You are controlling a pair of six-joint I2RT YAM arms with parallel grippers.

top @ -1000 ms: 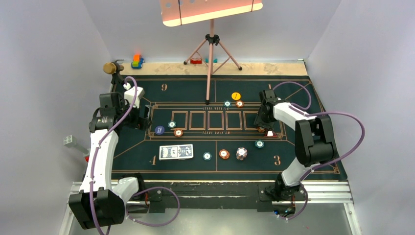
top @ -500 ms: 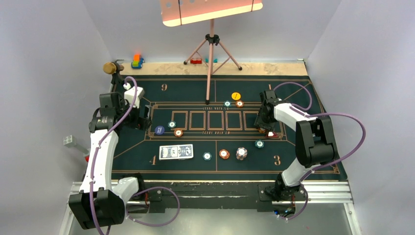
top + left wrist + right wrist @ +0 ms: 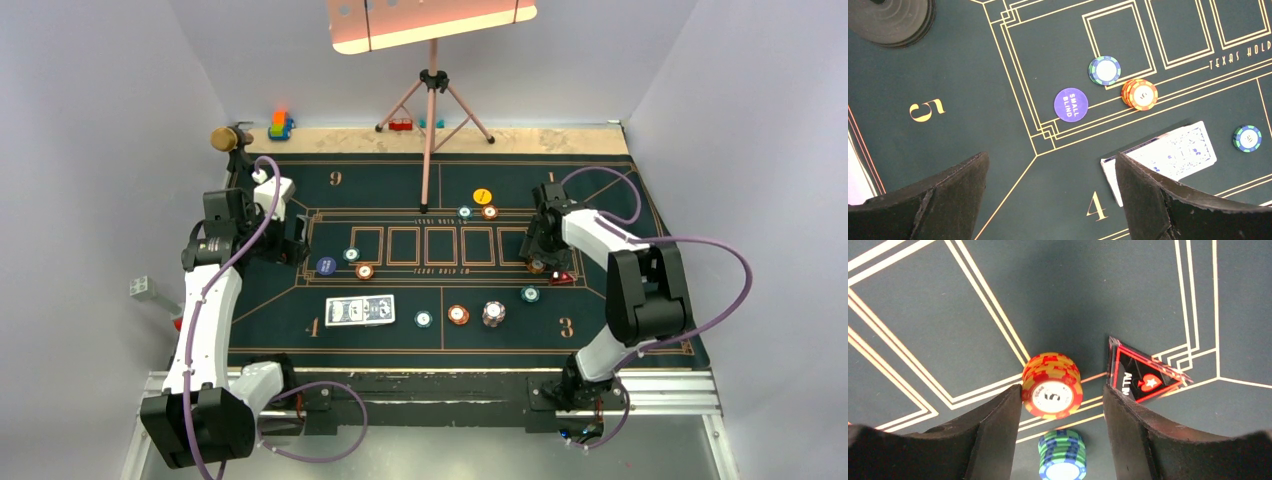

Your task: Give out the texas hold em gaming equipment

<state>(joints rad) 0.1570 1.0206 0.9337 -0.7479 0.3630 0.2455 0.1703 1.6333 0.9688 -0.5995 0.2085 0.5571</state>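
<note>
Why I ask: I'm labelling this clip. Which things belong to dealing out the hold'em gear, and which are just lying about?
Job: playing cards, orange chip stack, green-blue chip stack, whitish chip stack, yellow chip, small blind button, all-in marker.
Lying about: microphone, toy blocks, tripod stand.

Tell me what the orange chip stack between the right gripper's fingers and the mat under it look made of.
Orange chip stack: probably moulded plastic or clay composite, matte; striped red-yellow edges, smooth white printed centre.
Mat: likely felt or similar cloth, matte dark green; gold printed lines, no glare.
</note>
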